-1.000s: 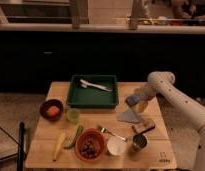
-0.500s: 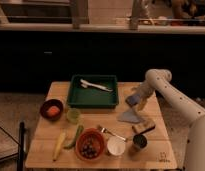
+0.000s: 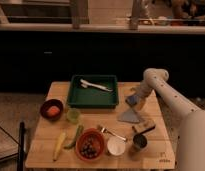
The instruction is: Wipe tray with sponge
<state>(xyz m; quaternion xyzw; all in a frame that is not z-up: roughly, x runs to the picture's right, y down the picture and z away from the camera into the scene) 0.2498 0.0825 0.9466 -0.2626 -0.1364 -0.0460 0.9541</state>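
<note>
tabletop (image 3: pixel 43 156): pale wood, rectangular, smooth face.

far left: a round red bowl (image 3: pixel 42 109), glossy, with an orange lump inside. just right of it stands a small yellow-green cup (image 3: pixel 73 116), upright. in front of these, a long yellow piece (image 3: pixel 59 145) and a long green piece (image 3: pixel 76 136) lie side by side, both slanted; what they are cannot be told.

tray (image 3: pixel 94 104): dark green plastic, rectangular, raised sides, resting flat at the rear centre of the tabletop. pale utensils (image 3: pixel 96 86) lie aslant across its floor; their number cannot be told.

front centre: a second red bowl (image 3: pixel 79 149), round, holding small dark round items. a metal fork (image 3: pixel 112 133) lies just right of it, then a white round cup (image 3: pixel 116 146), then a dark cup (image 3: pixel 140 142). a tan block (image 3: pixel 145 126) lies tilted just behind the dark cup. a grey-blue cloth (image 3: pixel 129 116), thin, flat and roughly triangular as it lies, sits behind and left of the tan block.

sponge (image 3: pixel 131 101): small blue-grey block, thick, square-edged. it is right of the tray and apart from it, over the rear edge of the cloth, held in the gripper (image 3: pixel 134 98). the jaws are closed on the sponge.

arm (image 3: pixel 166 95): white, smooth casing. it enters from the right edge with the elbow raised and reaches down and left to the sponge.
</note>
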